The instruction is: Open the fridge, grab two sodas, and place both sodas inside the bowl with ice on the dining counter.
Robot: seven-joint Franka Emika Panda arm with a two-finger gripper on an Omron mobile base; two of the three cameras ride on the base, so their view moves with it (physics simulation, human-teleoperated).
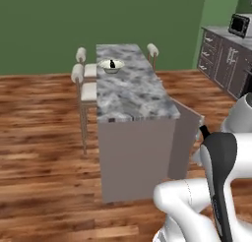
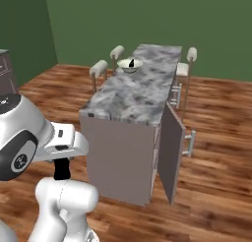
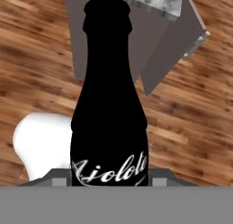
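Floor: brown wood planks surround the island on all visible sides.
Walls: green, behind the island in both base views.
Tabletop: long grey-white marbled island top on a plain grey body; one grey cabinet door at its near corner stands open, with a pale bar handle.
Side cabinets: dark brown, along the right wall in the left base view, with a small appliance on their worktop.
Stools: pale cushioned seats on wooden frames along both long sides of the island.
Arm: white with dark joints, low in both base views, in front of the island's near end and apart from it.
Bowl: round, pale cream, resting on the tabletop near its far end.
Soda in bowl: small black bottle standing inside the bowl, narrow top up.
Soda in hand: black bottle with white script on its lower body, seen in the hand view with the wood floor and island corner behind it.
Hand: closed narrowly about the lower body of the soda in hand; fingertips just visible on either side.
Ice: too small to make out in the bowl.
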